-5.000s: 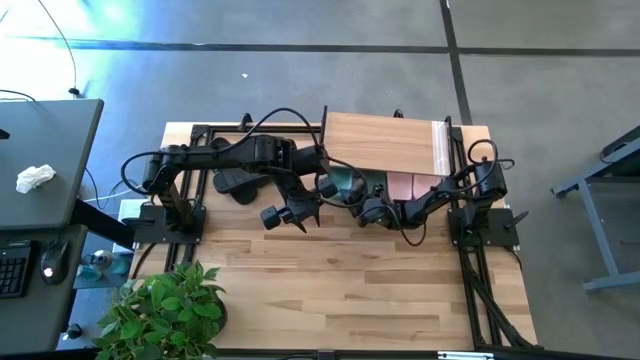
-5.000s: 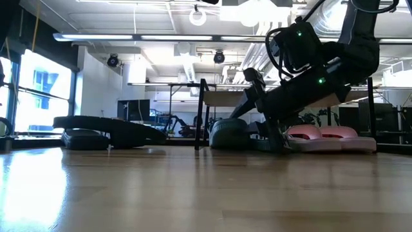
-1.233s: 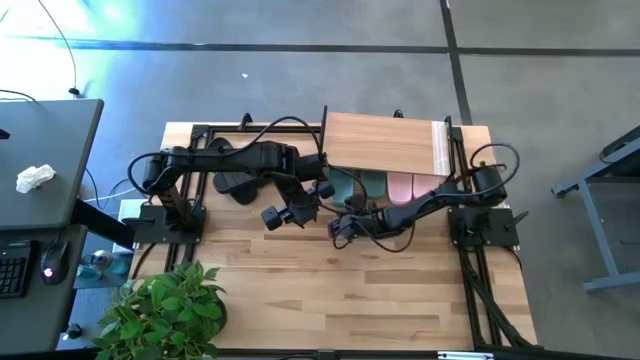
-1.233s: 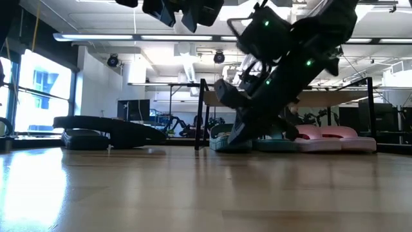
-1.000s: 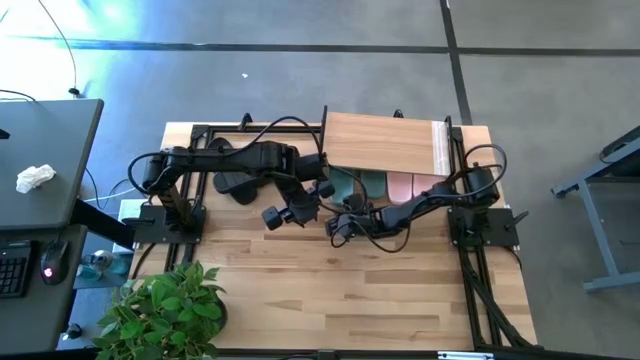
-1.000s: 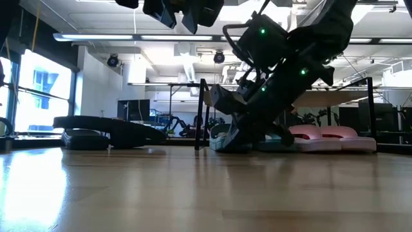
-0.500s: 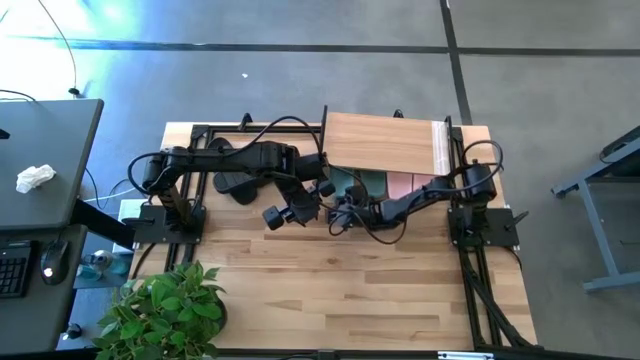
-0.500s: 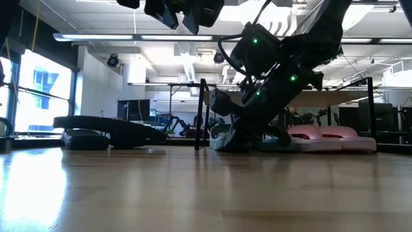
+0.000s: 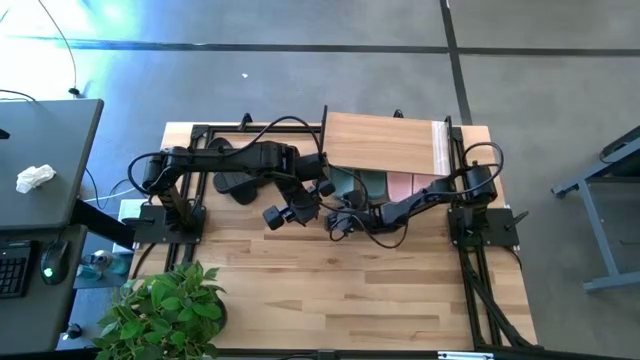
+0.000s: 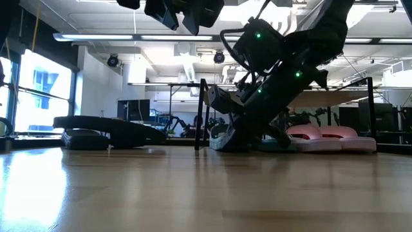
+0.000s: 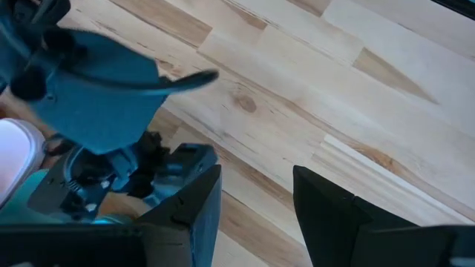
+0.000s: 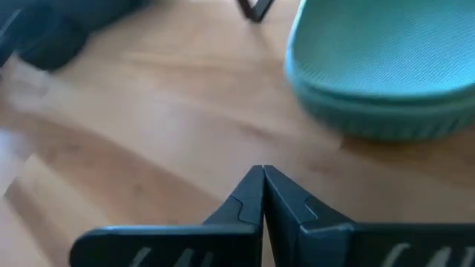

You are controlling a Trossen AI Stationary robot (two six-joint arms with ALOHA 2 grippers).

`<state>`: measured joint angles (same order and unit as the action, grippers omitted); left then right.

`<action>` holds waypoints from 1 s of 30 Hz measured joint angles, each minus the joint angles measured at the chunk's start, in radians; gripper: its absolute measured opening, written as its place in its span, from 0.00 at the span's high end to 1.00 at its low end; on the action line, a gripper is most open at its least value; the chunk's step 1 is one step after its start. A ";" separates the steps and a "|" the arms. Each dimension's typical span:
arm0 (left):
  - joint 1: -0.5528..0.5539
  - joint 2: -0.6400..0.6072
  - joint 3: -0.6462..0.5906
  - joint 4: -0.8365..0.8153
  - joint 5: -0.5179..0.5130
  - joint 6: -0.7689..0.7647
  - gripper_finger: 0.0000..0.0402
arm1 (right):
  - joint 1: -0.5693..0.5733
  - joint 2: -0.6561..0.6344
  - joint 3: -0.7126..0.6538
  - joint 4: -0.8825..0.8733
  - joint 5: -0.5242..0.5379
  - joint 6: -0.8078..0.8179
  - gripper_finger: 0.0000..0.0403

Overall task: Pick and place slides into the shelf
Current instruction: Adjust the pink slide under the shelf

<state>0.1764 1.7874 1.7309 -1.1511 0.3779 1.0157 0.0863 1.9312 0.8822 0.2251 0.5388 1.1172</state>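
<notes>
The shelf (image 9: pixel 385 145) stands at the table's far right, a light plank on thin black frames. Under it rest the green slides (image 9: pixel 352 183) and pink slides (image 9: pixel 402 185), soles on the table. The black slides (image 9: pixel 232 183) lie left of the shelf. My right gripper (image 9: pixel 338 224) is shut and low over the table, just short of the heel of a green slide (image 12: pixel 378 67); its fingertips (image 12: pixel 263 174) stand apart from that heel. My left gripper (image 9: pixel 285 213) hovers high beside it, open, with nothing between its fingers (image 11: pixel 256 196).
A potted plant (image 9: pixel 165 310) stands at the table's near left corner. Bare wooden tabletop (image 9: pixel 380 290) stretches across the near half. The shelf's black side frame (image 10: pixel 201 113) rises just left of the green slides.
</notes>
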 joint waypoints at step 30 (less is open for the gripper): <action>0.000 0.000 0.000 0.035 -0.004 0.008 0.62 | 0.279 -0.331 -0.103 -0.942 0.104 0.688 1.00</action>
<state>0.1764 1.7874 1.7309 -1.1162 0.3738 1.0241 0.3648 1.6001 0.7789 -0.7172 0.6429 1.8047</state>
